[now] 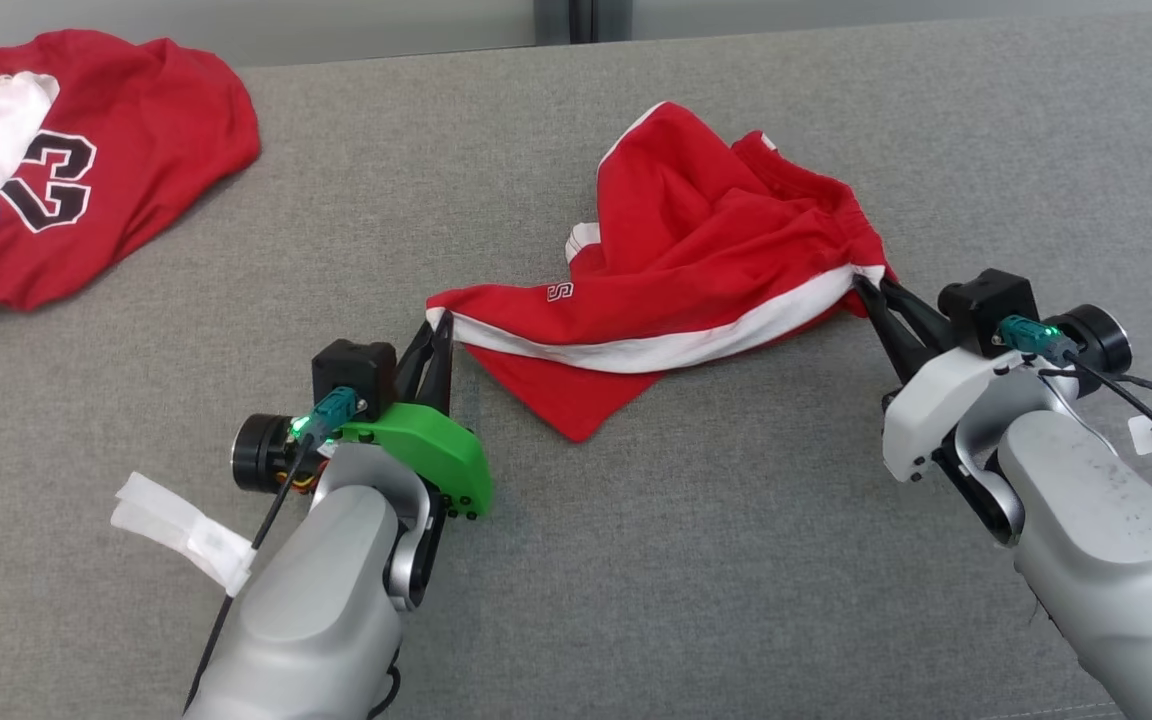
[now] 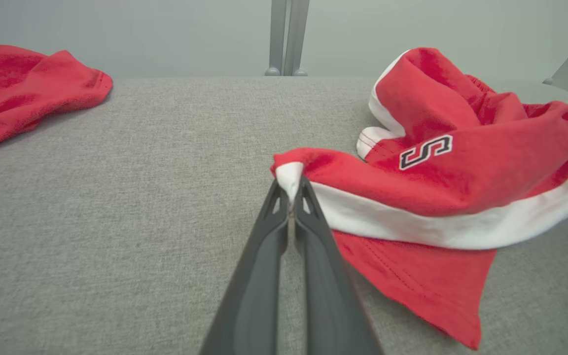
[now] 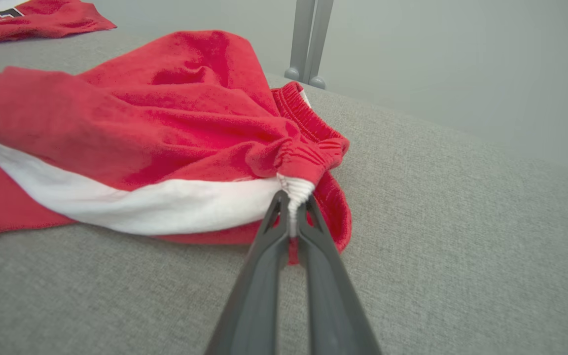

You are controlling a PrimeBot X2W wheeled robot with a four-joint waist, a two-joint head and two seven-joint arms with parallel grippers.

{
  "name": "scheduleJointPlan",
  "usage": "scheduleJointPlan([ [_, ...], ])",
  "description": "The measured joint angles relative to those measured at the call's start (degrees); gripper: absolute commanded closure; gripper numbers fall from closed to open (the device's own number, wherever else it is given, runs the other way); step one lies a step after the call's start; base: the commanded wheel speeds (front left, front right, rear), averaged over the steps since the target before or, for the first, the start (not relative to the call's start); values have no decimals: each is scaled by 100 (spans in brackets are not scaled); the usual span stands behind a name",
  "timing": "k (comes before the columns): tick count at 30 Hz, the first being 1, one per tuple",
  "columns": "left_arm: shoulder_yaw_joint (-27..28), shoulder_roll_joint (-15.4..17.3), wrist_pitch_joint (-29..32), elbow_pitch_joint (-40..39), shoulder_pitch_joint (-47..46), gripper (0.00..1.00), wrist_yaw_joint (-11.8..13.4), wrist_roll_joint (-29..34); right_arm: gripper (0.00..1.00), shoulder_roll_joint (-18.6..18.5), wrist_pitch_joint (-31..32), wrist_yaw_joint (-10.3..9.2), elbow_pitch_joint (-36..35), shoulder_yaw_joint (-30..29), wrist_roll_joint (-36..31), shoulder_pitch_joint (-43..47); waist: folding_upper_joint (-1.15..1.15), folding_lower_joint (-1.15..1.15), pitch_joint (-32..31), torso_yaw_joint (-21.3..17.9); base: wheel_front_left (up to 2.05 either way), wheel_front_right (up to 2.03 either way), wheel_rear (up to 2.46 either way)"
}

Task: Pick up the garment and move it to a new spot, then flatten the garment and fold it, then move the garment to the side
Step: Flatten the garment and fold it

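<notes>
The garment point(image 1: 696, 270) is a pair of red shorts with a white side stripe, lying crumpled on the grey cushion. My left gripper point(image 1: 439, 322) is shut on the white-tipped hem corner at the shorts' left end; the left wrist view has that corner point(image 2: 289, 175) pinched between the two dark fingers point(image 2: 264, 266), beside a small "S" logo point(image 2: 425, 151). My right gripper point(image 1: 864, 288) is shut on the gathered white waistband end at the right; the right wrist view shows the elastic point(image 3: 295, 192) bunched between its tips. The white stripe point(image 1: 676, 350) runs stretched between both grips.
A red jersey point(image 1: 66, 160) with a black number lies at the far left, also in the left wrist view point(image 2: 22, 88). A grey post point(image 3: 308, 44) stands behind the cushion's back edge. Bare grey fabric point(image 1: 696, 560) spreads in front of the shorts.
</notes>
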Motion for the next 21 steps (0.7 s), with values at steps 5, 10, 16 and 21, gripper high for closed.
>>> scheduleJointPlan([
  [5, 208, 159, 0, -477, 20, 100, 88, 164, 100, -133, -237, 0, -571, -177, 234, 4, 0, 0, -206, -77, 0, 0, 0],
  [10, 528, 321, 0, -1318, 49, 100, 149, 238, 100, -265, -363, 0, -1471, -858, 219, 201, 0, 0, -520, -163, 0, 0, 0],
  [16, 780, 588, 0, -2539, 427, 100, 269, 305, 100, -278, -350, 5, -2870, -1660, -15, 961, 0, 0, -958, -256, 0, 0, 0],
  [21, 865, 891, 171, -3951, 935, 100, 448, 305, 100, -183, 107, 5, -4335, -2275, -63, 1876, 0, 0, -1279, -333, 0, 0, 0],
])
